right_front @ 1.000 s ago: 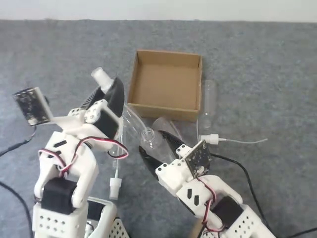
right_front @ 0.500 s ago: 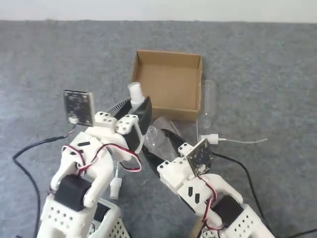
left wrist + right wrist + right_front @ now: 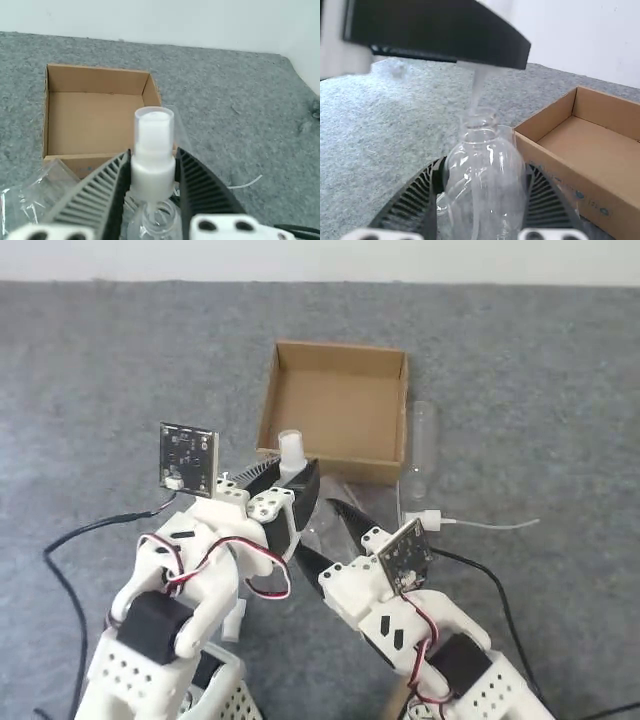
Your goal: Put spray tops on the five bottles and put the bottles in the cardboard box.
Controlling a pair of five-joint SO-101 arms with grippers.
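High view: the left end effector [image 3: 290, 480] sits just near of the box's [image 3: 340, 410] near-left corner, clenched on a white spray top [image 3: 291, 450] that stands upright between its black fingers. The right end effector [image 3: 320, 530] is immediately to the near right of it, over the grey tabletop [image 3: 120, 360], its fingers pointing far-left toward the same spot.

Right wrist view: the right end effector grasps a clear bottle [image 3: 482, 175] round its body, one ribbed finger on each side. The bottle stands roughly upright with its open neck at the top, and the box is just beside it. The spray top's thin tube [image 3: 477, 92] comes down from the left end effector above and passes into the neck. Left wrist view: the cap of the spray top is above the neck, close to it, not seated on it.

The box is open and lies far of both arms. Crumpled clear plastic [image 3: 30, 195] lies against its near wall. A second bottle [image 3: 422, 445] lies on its side along the box's right wall, touching or nearly so. A loose spray top [image 3: 432, 519] lies on the tabletop near of that bottle, just right of the right arm, its tube trailing off to the right
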